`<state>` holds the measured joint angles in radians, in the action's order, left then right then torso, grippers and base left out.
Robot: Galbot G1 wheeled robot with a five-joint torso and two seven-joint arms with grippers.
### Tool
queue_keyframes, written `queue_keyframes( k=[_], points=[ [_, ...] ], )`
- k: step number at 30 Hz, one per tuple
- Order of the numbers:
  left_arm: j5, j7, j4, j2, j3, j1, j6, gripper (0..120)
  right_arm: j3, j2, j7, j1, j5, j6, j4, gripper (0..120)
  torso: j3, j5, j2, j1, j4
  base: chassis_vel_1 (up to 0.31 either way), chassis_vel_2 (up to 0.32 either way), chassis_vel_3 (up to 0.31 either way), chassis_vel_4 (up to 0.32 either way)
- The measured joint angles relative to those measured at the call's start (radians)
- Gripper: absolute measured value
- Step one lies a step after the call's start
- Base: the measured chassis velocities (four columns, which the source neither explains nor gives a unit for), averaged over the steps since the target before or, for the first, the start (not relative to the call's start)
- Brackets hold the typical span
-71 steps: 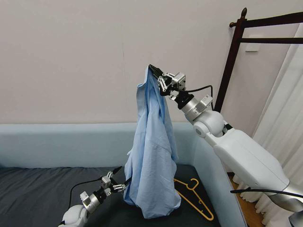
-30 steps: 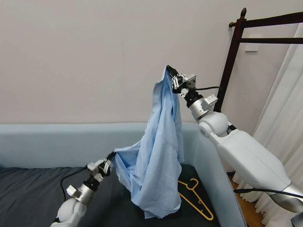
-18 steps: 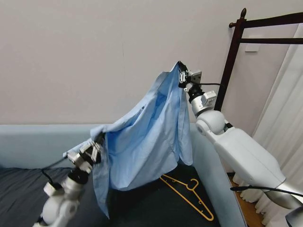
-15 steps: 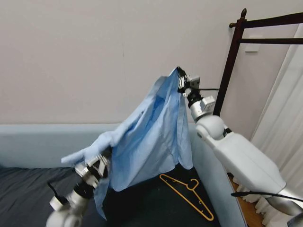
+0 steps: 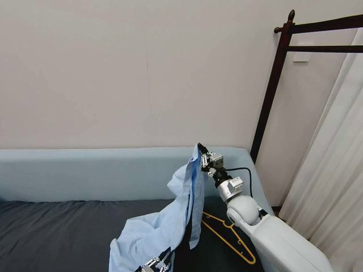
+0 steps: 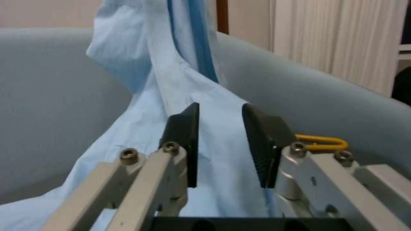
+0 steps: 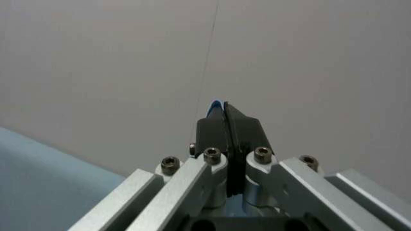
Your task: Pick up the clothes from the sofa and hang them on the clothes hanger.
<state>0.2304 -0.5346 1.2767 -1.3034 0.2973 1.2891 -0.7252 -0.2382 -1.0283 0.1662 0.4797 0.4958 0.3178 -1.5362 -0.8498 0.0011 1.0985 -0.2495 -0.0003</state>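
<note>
Two hands: right hand (image 7: pixel 224 108) pinches shirt (image 5: pixel 170 226), left hand (image 6: pixel 220 113) gapes.

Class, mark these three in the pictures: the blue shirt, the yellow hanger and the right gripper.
blue shirt (image 5: pixel 184 204): head view, on the hanging cloth below the grip.
yellow hanger (image 6: pixel 321 140): left wrist view, on its curved end.
right gripper (image 5: pixel 199 151): head view, at the fingertips pinching the shirt's top.
</note>
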Motion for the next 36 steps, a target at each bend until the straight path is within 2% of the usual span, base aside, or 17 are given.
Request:
queue_keyframes(
  k=[2, 3, 6, 7, 8, 12, 13, 16, 19, 28, 32, 33, 36],
  points=[
    [0.063, -0.131, 0.011, 0.018, 0.022, 0.017, -0.006, 43, 0.005, 0.001, -0.003, -0.021, 0.006, 0.000, -0.002, 0, 0.000, -0.0002, 0.000, 0.000, 0.0002, 0.000, 0.000, 0.000, 0.000],
    [0.063, -0.131, 0.011, 0.018, 0.022, 0.017, -0.006, 43, 0.005, 0.001, -0.003, -0.021, 0.006, 0.000, -0.002, 0, 0.000, -0.0002, 0.000, 0.000, 0.0002, 0.000, 0.000, 0.000, 0.000],
    [0.171, -0.296, 0.043, 0.051, 0.060, 0.044, 0.006, 56, 0.010, 0.003, -0.008, -0.047, 0.017, 0.000, 0.004, 0, 0.000, -0.0001, 0.000, 0.000, 0.0003, 0.000, 0.000, 0.000, 0.000],
    [0.171, -0.296, 0.043, 0.051, 0.060, 0.044, 0.006, 56, 0.010, 0.003, -0.008, -0.047, 0.017, 0.000, 0.004, 0, 0.000, -0.0001, 0.000, 0.000, 0.0003, 0.000, 0.000, 0.000, 0.000],
    [0.199, -0.300, 0.052, 0.058, 0.064, 0.046, 0.016, 62, 0.012, 0.004, -0.009, -0.050, 0.019, 0.000, 0.004, 0, 0.000, -0.0001, 0.000, 0.000, 0.0004, 0.000, 0.000, 0.000, 0.000],
    [0.286, -0.130, 0.056, 0.065, 0.040, 0.016, 0.057, 81, 0.021, 0.004, -0.015, -0.050, 0.018, 0.000, -0.012, 0, 0.000, 0.0000, 0.000, 0.000, -0.0001, 0.000, 0.000, 0.000, 0.000],
    [0.286, -0.130, 0.056, 0.065, 0.040, 0.016, 0.057, 81, 0.021, 0.004, -0.015, -0.050, 0.018, 0.000, -0.012, 0, 0.000, 0.0000, 0.000, 0.000, -0.0001, 0.000, 0.000, 0.000, 0.000],
    [0.293, -0.031, 0.019, 0.029, 0.004, -0.012, 0.078, 93, 0.020, 0.002, -0.018, -0.049, 0.007, 0.000, -0.028, 0, 0.000, -0.0001, 0.000, 0.000, 0.0000, 0.000, 0.000, 0.000, 0.000],
    [0.293, 0.001, -0.015, -0.002, -0.016, -0.032, 0.090, 99, 0.015, 0.002, -0.025, -0.052, -0.004, 0.003, -0.038, 0, 0.000, -0.0001, 0.000, 0.000, 0.0000, 0.000, 0.000, 0.000, 0.000],
    [0.364, -0.008, -0.079, -0.088, -0.045, -0.072, 0.131, 96, -0.017, -0.008, -0.036, -0.080, -0.037, 0.007, -0.059, 0, 0.000, 0.0000, 0.000, 0.000, 0.0004, 0.000, 0.000, 0.000, 0.000],
    [0.392, -0.032, -0.118, -0.150, -0.050, -0.109, 0.139, 81, -0.020, -0.007, -0.036, -0.084, -0.038, 0.008, -0.062, 0, 0.000, 0.0000, 0.000, 0.000, -0.0001, 0.000, 0.000, 0.000, 0.000],
    [0.392, -0.032, -0.118, -0.150, -0.050, -0.109, 0.139, 81, -0.020, -0.007, -0.036, -0.084, -0.038, 0.008, -0.062, 0, 0.000, 0.0000, 0.000, 0.000, -0.0001, 0.000, 0.000, 0.000, 0.000],
    [0.392, -0.045, -0.136, -0.173, -0.061, -0.127, 0.139, 68, -0.020, -0.004, -0.036, -0.088, -0.037, 0.008, -0.063, 0, 0.000, 0.0000, 0.000, 0.000, -0.0001, 0.000, 0.000, 0.000, 0.000]
  ],
)
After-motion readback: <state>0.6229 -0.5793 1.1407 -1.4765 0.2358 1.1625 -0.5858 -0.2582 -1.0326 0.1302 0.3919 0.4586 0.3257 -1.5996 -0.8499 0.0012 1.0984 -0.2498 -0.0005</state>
